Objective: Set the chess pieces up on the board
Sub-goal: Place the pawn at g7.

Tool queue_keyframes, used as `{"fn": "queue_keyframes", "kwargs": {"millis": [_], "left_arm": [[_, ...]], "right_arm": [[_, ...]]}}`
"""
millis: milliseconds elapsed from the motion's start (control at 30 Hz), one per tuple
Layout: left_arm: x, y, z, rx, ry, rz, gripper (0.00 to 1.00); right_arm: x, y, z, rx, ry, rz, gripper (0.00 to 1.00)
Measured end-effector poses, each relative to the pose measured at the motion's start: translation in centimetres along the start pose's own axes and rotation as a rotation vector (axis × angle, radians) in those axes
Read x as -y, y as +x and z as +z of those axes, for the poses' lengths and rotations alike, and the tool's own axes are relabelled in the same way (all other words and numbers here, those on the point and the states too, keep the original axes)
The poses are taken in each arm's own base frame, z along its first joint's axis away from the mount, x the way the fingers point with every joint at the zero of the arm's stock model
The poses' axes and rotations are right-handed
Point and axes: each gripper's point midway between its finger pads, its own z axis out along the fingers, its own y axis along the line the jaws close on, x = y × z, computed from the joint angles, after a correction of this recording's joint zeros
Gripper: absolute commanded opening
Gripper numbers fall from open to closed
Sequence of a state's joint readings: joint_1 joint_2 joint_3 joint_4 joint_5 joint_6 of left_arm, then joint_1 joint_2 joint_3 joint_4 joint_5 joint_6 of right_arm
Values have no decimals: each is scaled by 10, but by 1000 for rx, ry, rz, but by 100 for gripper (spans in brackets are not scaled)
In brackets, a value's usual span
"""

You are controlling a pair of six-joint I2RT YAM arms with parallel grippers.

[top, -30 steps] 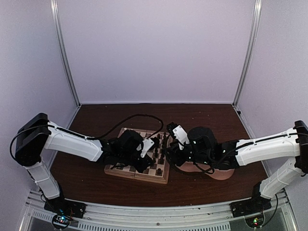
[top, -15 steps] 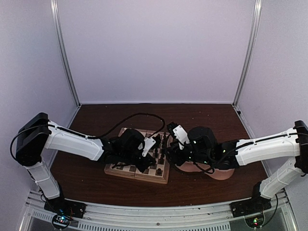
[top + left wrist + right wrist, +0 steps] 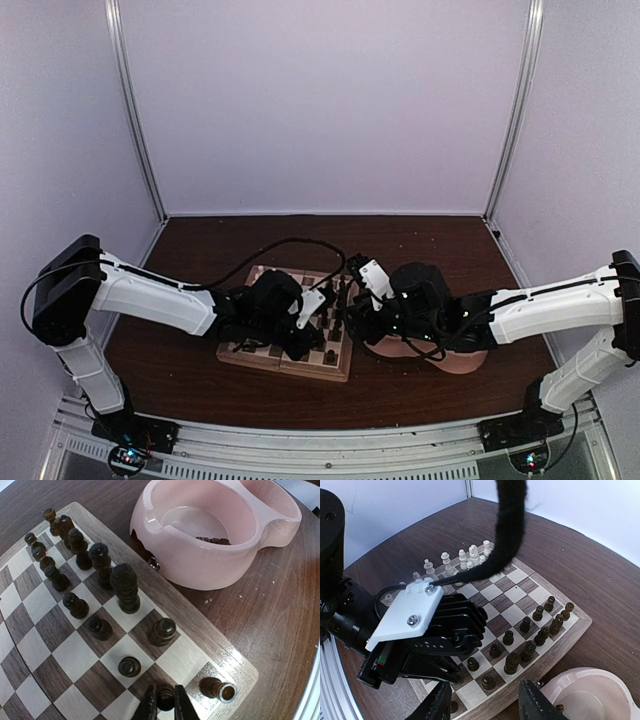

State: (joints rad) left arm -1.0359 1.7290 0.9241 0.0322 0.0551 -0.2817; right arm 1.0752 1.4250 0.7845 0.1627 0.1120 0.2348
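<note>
- Left claw (image 3: pixel 165 703) is clenched on a small dark piece (image 3: pixel 165 698), which stands upright between its fingers on a square by the board's (image 3: pixel 197 622) near right corner.
- Just beside it, on the corner square, a dark piece (image 3: pixel 218 689) stands upright, clear of the claw.
- Farther along the right edge, the other dark pieces (image 3: pixel 125 587) stand in two rows.
- Cream pieces (image 3: pixel 455 560) line the left edge.
- Right claw (image 3: pixel 487 704) hangs released, fingers spread wide, above the board's right rim.
- The pink double bowl (image 3: pixel 200 570) sits just right of the board on the counter (image 3: pixel 280 610).
</note>
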Motion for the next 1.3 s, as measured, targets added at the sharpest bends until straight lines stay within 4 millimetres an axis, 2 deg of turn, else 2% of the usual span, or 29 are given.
{"fn": "queue_keyframes", "kwargs": {"millis": [400,733,1067,1300], "left_arm": [[-2,-4,1,-10,-18,-1,15],[-3,5,6,-48,-23,0,15],[-3,3,6,-48,-29,2,29],[-4,4,5,-48,-36,1,34]], "right_arm": [[2,0,0,0,4,2,48],[2,0,0,1,5,3,48],[3,-1,0,1,5,3,48],[3,-1,-1,3,5,7,48]]}}
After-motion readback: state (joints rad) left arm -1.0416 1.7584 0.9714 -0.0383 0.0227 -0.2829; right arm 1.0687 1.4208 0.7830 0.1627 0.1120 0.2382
